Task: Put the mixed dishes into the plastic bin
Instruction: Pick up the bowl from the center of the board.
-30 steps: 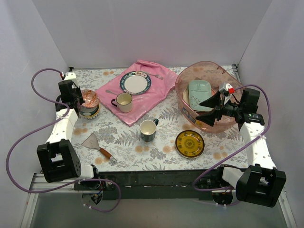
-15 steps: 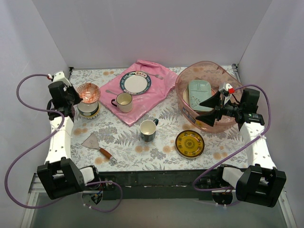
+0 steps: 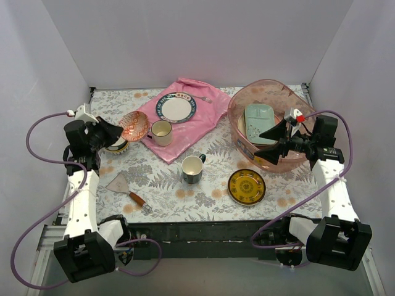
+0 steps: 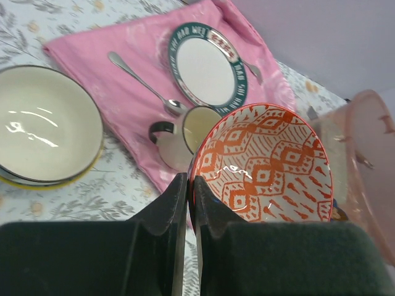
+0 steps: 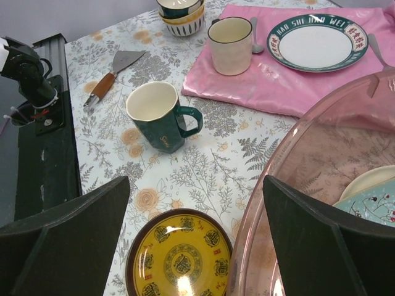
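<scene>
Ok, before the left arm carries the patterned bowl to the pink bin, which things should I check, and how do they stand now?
1. Grip: left jaws are shut on the rim of the patterned bowl: ok.
2. Bowl lifted off the cream bowl stack: ok.
3. Clearance above the cream mug right beside it: cannot tell.
4. Room in the plastic bin: the pale green tray lies inside, the far part looks free: ok.
5. Right jaws are open and hang over the bin's near side, probably in the way: not ok.
</scene>
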Robot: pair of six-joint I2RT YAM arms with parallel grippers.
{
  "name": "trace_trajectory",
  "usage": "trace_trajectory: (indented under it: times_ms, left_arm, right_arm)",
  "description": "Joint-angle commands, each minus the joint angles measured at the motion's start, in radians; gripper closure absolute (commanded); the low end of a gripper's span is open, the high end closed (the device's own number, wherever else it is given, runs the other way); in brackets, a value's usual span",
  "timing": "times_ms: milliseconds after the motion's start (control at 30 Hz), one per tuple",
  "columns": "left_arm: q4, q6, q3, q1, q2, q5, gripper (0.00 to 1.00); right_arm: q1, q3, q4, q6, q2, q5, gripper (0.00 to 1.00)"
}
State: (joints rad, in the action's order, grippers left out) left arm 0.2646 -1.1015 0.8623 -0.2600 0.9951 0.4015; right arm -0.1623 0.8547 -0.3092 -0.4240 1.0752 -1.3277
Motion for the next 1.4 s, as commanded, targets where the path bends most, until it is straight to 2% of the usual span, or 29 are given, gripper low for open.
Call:
trace_trajectory:
  times_ms: [0,200,267,400,867,1367]
  left_arm:
    - [-0.082,-0.127,-0.037,0.002,-0.078,0.166,1.00]
    - [-0.125,-0.205,-0.092,0.091,-0.138,0.189,1.00]
    - [-0.139,-0.219,-0.108,0.126,-0.162,0.171,1.00]
    - [-0.168,-0.268,-0.146,0.246,-0.197,0.091,1.00]
    - [-0.258,-0.356,-0.218,0.534,-0.227,-0.091,1.00]
    - [-0.329,-0.345,-0.230,0.807,-0.179,-0.329,1.00]
  right_arm:
    - [-0.002,0.075,-0.074,-0.050,-0.008,0.007,0.04]
    - [0.000,0.237,-0.303,-0.198,0.044,0.033,0.04]
    - [0.004,0.279,-0.399,-0.229,0.061,0.038,0.04]
    - [0.038,0.369,-0.488,-0.252,0.094,0.067,0.04]
    - [0.326,0.518,-0.507,-0.084,0.137,0.317,0.04]
    - [0.365,0.578,-0.516,0.027,0.169,0.401,0.04]
